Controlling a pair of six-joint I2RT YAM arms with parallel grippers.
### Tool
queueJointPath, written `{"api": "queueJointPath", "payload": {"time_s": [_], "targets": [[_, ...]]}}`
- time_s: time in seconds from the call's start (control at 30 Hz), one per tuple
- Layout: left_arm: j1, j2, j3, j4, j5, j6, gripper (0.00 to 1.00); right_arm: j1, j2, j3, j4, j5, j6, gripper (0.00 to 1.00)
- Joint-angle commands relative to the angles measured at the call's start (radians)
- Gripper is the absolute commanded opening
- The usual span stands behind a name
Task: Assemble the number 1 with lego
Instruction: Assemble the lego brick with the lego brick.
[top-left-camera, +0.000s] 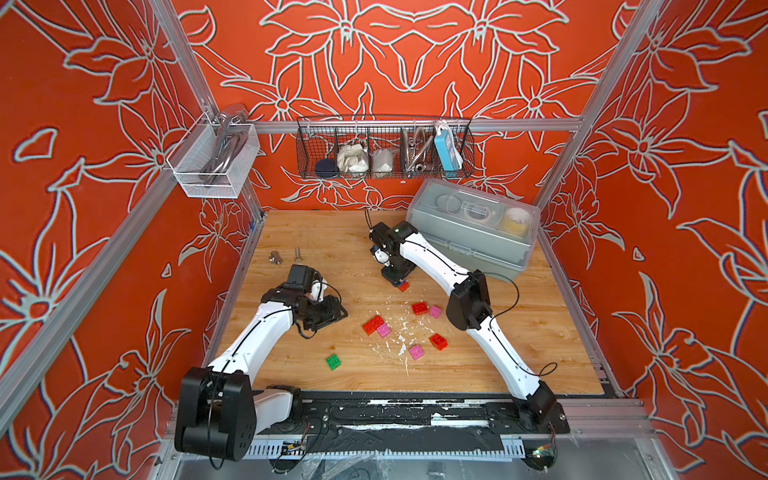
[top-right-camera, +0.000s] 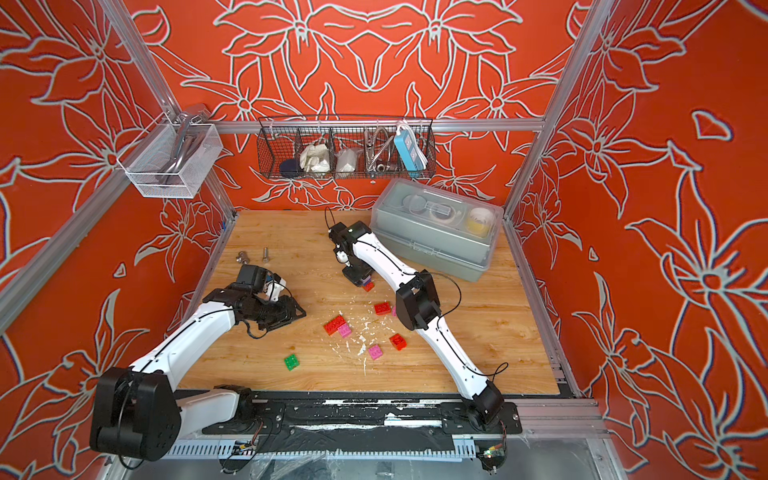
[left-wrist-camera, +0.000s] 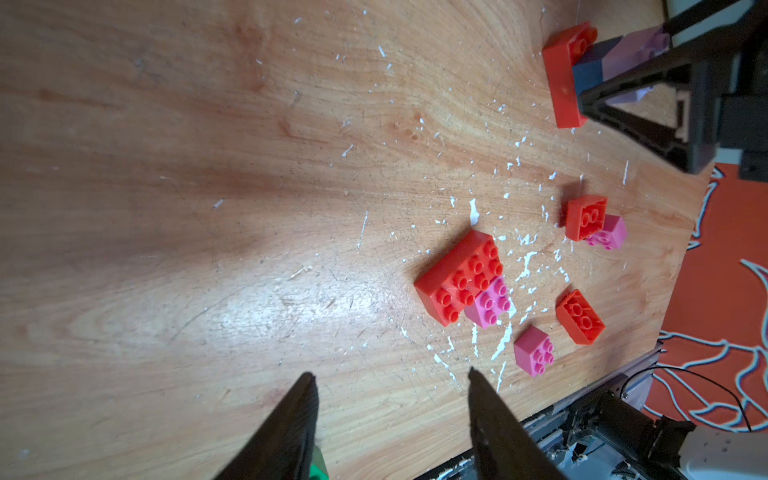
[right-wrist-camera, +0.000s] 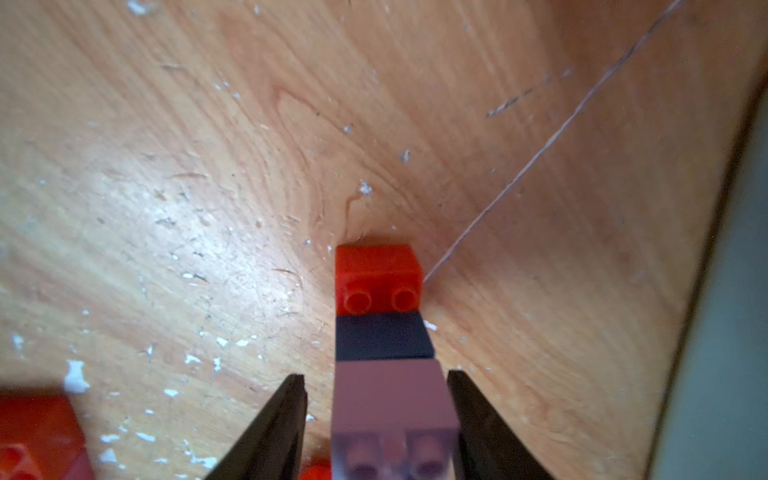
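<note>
A small lego stack stands on the wooden table: a red brick (right-wrist-camera: 378, 278) at the bottom, then a dark blue brick (right-wrist-camera: 382, 336), with a lilac brick (right-wrist-camera: 395, 399) on top. My right gripper (right-wrist-camera: 376, 374) straddles the lilac brick, open, with a clear gap on one side. In both top views this stack (top-left-camera: 403, 286) (top-right-camera: 368, 286) peeks out under that gripper. Loose bricks lie nearer the front: a long red one (top-left-camera: 372, 324) touching a pink one (top-left-camera: 383, 330), more red and pink ones, and a green brick (top-left-camera: 333, 361). My left gripper (left-wrist-camera: 390, 372) hovers open and holds nothing, left of the loose bricks.
A grey lidded toolbox (top-left-camera: 473, 226) sits at the back right, close behind my right arm. Metal bolts (top-left-camera: 275, 257) lie at the back left. A wire basket (top-left-camera: 384, 147) hangs on the back wall, and a white mesh basket (top-left-camera: 212, 160) on the left rail. White flecks litter the table.
</note>
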Motion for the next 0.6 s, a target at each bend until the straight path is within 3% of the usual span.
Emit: {"api": "queueJointPath", "payload": {"time_s": [0.0, 0.27, 0.57], "targets": [[-0.003, -0.026, 0.052, -0.042, -0.026, -0.012, 0.59, -0.004, -0.174, -0.051, 0.029, -0.012, 0.075, 0.67], [-0.067, -0.056, 0.145, -0.137, -0.149, -0.064, 0.59, -0.009, -0.459, -0.264, -0.04, -0.036, 0.179, 0.69], [-0.224, -0.033, 0.199, -0.214, -0.279, -0.116, 0.59, -0.057, -0.812, -0.843, 0.109, -0.196, 0.318, 0.57]]}}
